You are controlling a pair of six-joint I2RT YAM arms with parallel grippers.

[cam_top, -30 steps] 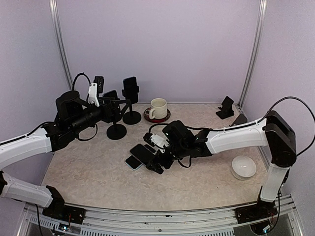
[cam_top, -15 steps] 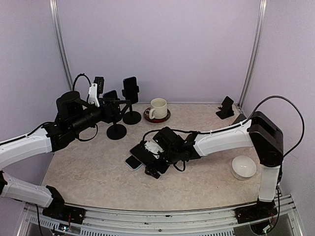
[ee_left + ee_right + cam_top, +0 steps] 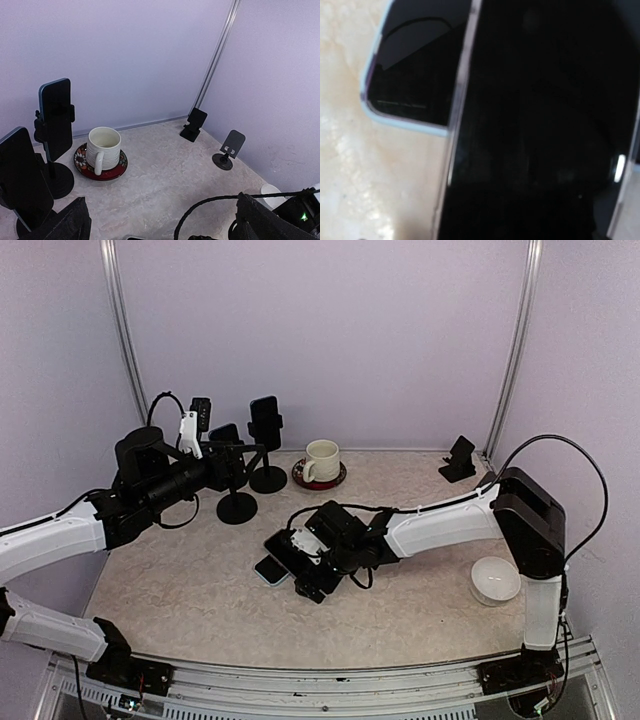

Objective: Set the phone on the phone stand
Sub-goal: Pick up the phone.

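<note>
- Lavender walls are seen around a pale, marbled desk [image 3: 420, 610], with a cream mug [image 3: 322, 460] on a dark red saucer [image 3: 300, 476] taken as the landmark near the back wall.
- Just left of the mug, two tall stands [image 3: 267, 478] are each loaded with an upright phone [image 3: 55, 117].
- Well to the right of the mug, a small folding phone stand [image 3: 459, 459] is left unloaded in the back corner. A round-based phone stand [image 3: 227, 149] beside it is also unloaded.
- In front of the mug, toward the arm bases, several phones are piled flat. A black phone [image 3: 288, 551] lies on top and a light-blue phone [image 3: 268, 571] is partly covered beneath it.
- The right hand [image 3: 318, 578] is lowered over this pile, in front of the mug. Its fingers are spread wide about the black phone, which lies flat; whether they touch it cannot be told.
- In the right wrist view, the frame is filled by the black phone, with a corner of the light-blue phone at the upper left.
- The left hand [image 3: 160, 220] is held in the air left of the mug, near the loaded stands. Its fingers [image 3: 67, 225] are spread fully and nothing is held.
- A white bowl [image 3: 496, 580] is set in front of the mug, far to its right.
</note>
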